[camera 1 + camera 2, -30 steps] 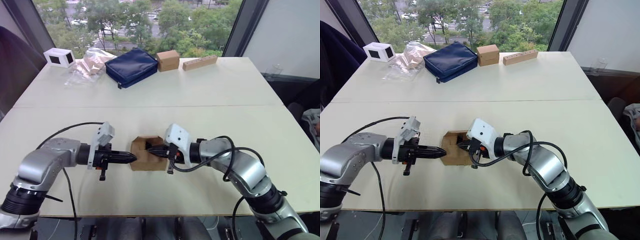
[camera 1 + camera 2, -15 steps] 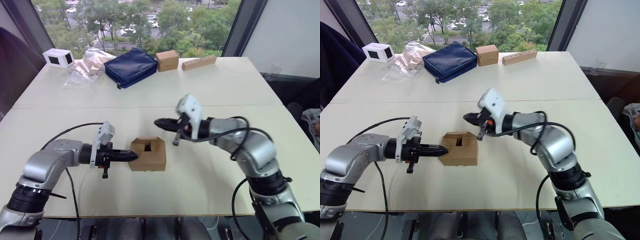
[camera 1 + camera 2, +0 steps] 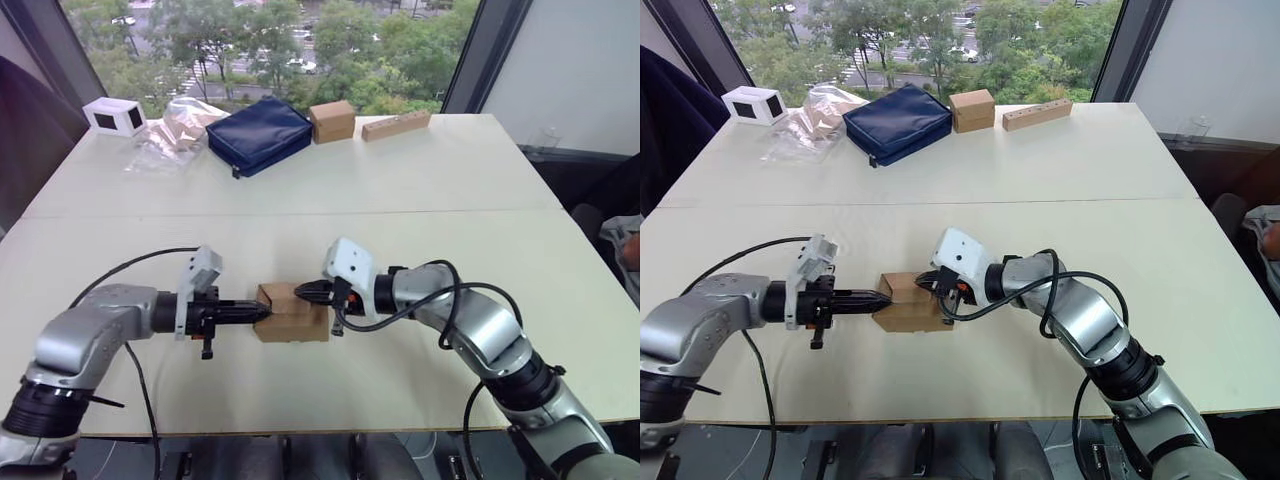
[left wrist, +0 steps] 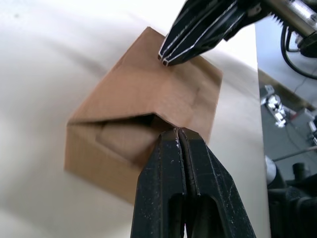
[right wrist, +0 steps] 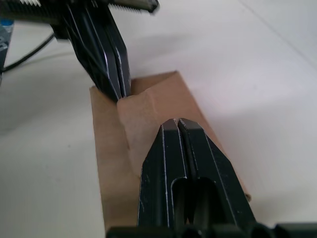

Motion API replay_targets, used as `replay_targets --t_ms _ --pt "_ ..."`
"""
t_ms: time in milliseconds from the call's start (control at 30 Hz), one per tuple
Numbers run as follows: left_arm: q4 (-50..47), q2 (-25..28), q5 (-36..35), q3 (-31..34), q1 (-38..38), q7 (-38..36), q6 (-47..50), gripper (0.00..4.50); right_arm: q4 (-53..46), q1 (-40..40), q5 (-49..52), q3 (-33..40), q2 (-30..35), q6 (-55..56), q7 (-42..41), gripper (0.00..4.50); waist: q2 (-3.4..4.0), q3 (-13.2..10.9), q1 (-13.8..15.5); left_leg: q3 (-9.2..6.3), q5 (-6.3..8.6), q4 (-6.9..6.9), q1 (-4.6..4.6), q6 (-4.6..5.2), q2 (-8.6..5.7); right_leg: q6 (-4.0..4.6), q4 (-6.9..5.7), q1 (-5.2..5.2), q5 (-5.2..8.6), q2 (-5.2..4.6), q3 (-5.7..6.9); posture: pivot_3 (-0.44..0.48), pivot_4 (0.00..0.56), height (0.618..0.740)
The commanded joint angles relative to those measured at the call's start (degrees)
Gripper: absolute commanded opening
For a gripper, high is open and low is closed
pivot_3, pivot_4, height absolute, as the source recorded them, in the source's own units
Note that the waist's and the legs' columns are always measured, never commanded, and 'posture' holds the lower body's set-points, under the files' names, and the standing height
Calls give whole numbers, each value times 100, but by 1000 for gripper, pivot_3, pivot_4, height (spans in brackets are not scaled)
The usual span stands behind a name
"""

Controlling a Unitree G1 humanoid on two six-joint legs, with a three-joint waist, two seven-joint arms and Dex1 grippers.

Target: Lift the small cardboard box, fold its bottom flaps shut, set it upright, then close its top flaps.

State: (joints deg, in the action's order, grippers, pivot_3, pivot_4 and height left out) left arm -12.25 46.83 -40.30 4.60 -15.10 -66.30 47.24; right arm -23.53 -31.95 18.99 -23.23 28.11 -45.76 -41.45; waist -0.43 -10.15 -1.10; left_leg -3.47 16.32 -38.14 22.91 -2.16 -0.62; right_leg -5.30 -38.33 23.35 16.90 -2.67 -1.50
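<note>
So I've got the small cardboard box (image 3: 292, 313) sitting on the table (image 3: 420, 180) between both grippers. Left gripper (image 3: 262, 312) and right gripper (image 3: 303, 291) both have fingers pinched closed, holding nothing, just poking the top flaps (image 4: 163, 94) down. Looks nearly closed, one flap's still gaping.

No readable text, labels, brands or numbers anywhere. The small cardboard box (image 3: 291, 312) between my fingers is unprinted.
</note>
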Motion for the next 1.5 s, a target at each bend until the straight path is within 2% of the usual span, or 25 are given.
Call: replay_targets --t_ms 33,300,500,733,933,1500 --pt "189 -6 -228 374 -334 130 71 40 -102 -57 -59 101 -24 109 -9 0 0 0 13 0 0 -1 -1 0 0 0 0 -1 0 0 0 0 150 740" --pt "524 -488 251 -167 -803 402 -301 40 -112 -120 -51 194 -109 133 2 0 0 0 24 1 0 -1 1 0 -13 -1 2 -3 -1 -3 0 0 150 740" --pt "989 -898 659 -492 -1094 556 -681 40 -597 -5 177 406 -59 61 -69 0 0 0 15 1 0 -1 1 0 -11 -1 2 0 0 1 0 0 150 740" --pt "1163 -1116 711 -497 -1177 593 -732 40 -1120 233 345 362 137 -140 -141 0 -1 0 18 0 0 -1 2 0 -12 -1 2 -1 -1 -1 0 0 150 740" --pt "1072 -1142 663 -490 -1090 574 -645 40 -964 200 14 4 218 -31 -113 0 -1 0 11 0 0 -1 1 0 -11 -1 2 -1 0 0 0 0 150 740" --pt "756 -1129 492 -453 -855 673 -523 40 -442 92 -649 -241 169 258 -29 0 -1 1 18 0 -1 -1 1 -1 -11 -1 2 -2 0 -1 0 0 150 740"
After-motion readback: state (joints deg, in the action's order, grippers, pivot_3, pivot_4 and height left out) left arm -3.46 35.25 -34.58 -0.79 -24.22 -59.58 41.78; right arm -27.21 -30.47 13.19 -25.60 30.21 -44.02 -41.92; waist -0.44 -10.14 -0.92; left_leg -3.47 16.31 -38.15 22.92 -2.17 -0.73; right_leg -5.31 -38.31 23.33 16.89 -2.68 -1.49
